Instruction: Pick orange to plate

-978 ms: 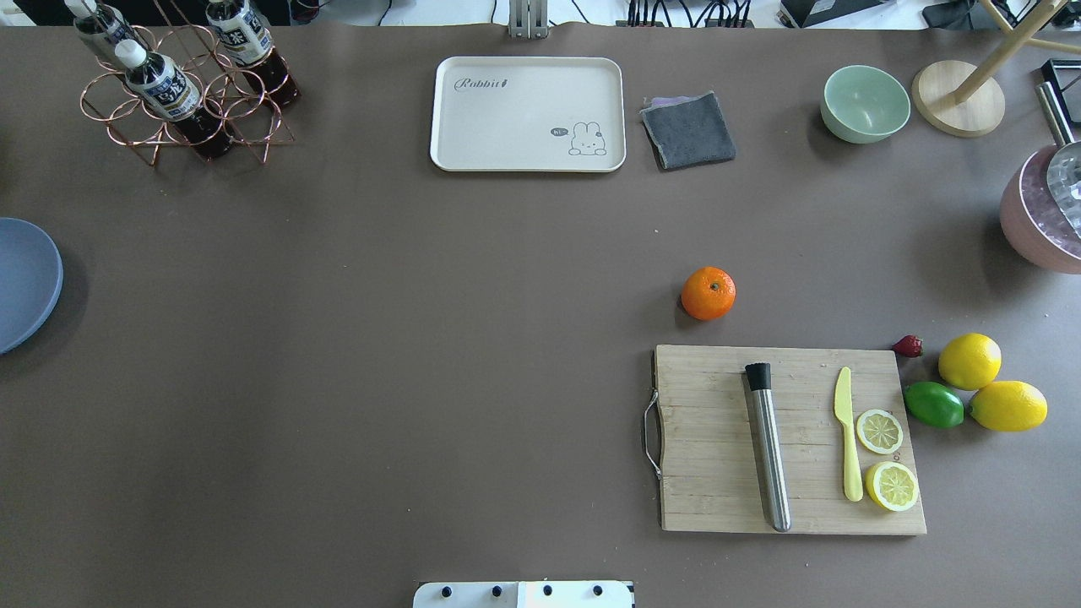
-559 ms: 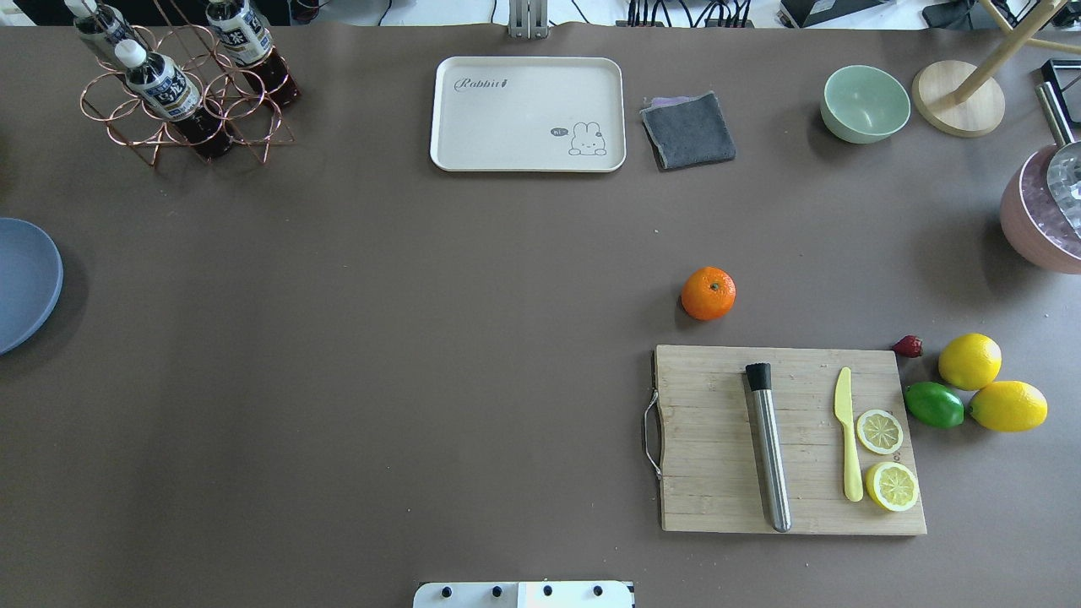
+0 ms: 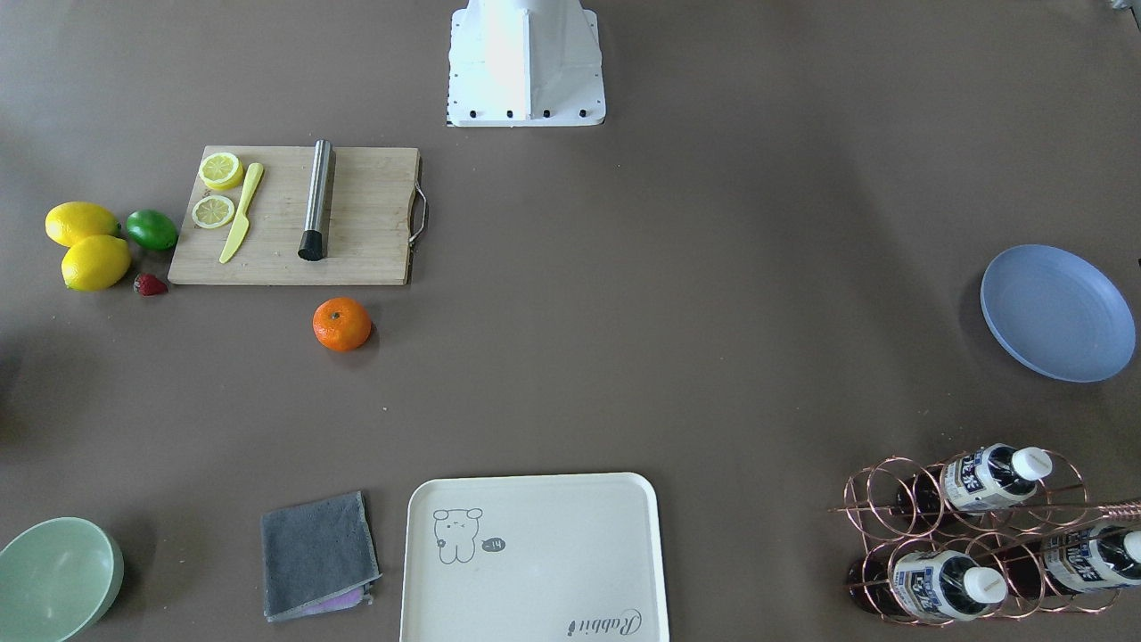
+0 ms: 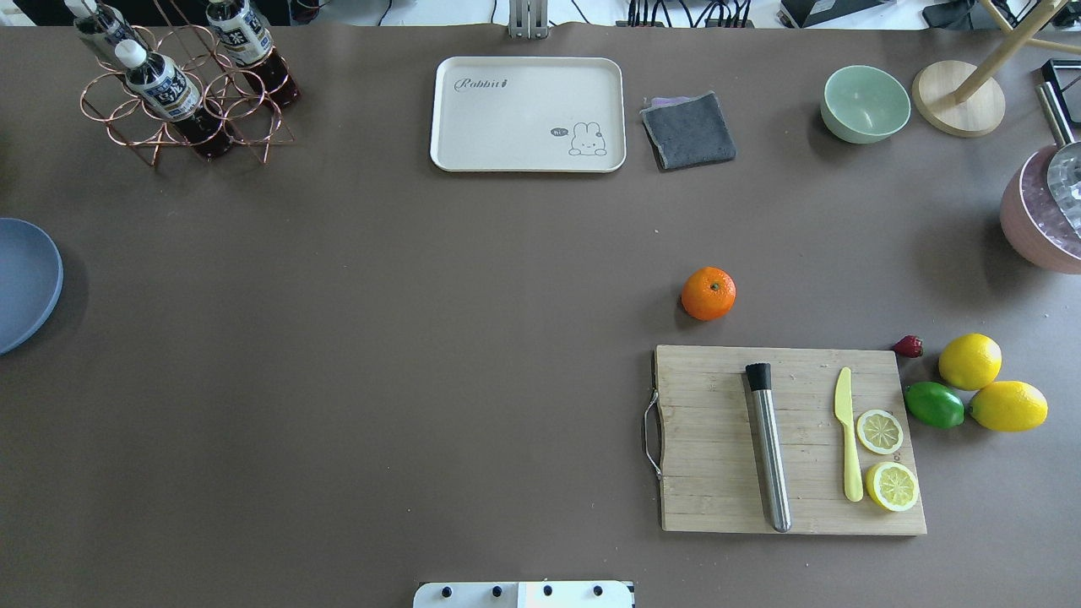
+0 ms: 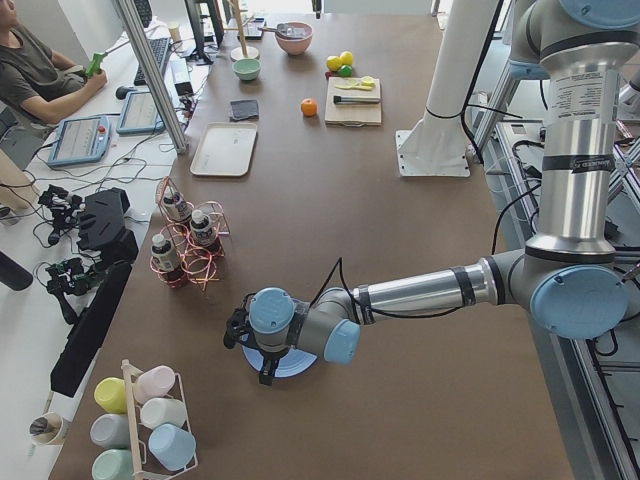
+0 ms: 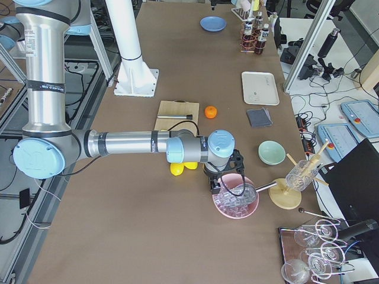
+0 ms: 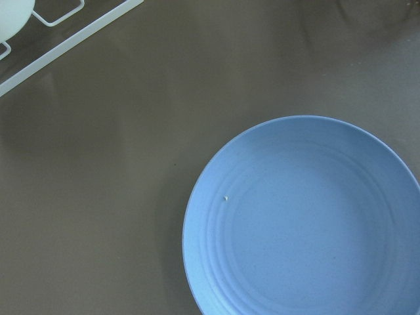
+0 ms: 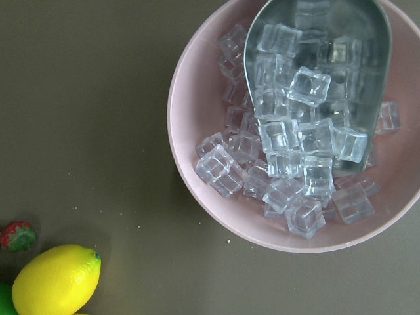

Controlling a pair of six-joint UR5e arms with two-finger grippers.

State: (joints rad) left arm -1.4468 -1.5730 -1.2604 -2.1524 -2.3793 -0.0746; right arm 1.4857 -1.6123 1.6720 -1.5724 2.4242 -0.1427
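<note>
We start pick: small round orange fruit (image 4: 708,293) untouched, well apart from shallow blue plate (image 3: 1057,313); right hand (image 6: 220,183) must reach it; whether open or closed, we cannot tell

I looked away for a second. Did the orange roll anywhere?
No. In the overhead view the orange sits at the same spot just beyond the cutting board's far edge as before.

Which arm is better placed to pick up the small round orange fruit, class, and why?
Right. The small round orange fruit lies on the robot's right half; the right arm hangs over the pink ice bowl nearby, the left arm over the far round blue plate.
</note>
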